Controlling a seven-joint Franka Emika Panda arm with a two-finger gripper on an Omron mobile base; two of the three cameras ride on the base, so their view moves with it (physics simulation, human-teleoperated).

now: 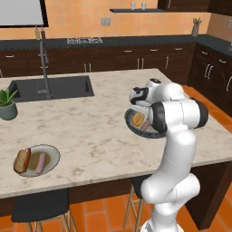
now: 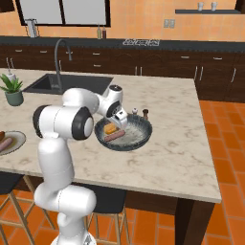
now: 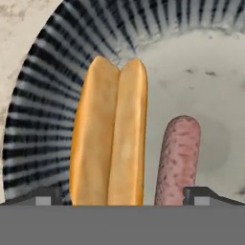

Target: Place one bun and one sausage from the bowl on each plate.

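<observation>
One marble counter (image 1: 99, 131) fronts dark cabinets (image 1: 136, 59) and orange wall (image 1: 81, 22).

In the right base view the white arm reaches from the lower left over the marble island, its gripper (image 2: 117, 122) hanging low over the far part of the dark bowl (image 2: 141, 138). Inside the bowl a bun (image 2: 111, 129) lies beside a sausage (image 2: 115, 137), with two small shakers (image 2: 140, 113) standing just behind the rim. At the left edge a grey-beige plate (image 2: 18, 139) carries another sausage (image 2: 5, 143), and a potted plant (image 2: 13, 90) stands by the sink (image 2: 67, 83).
</observation>
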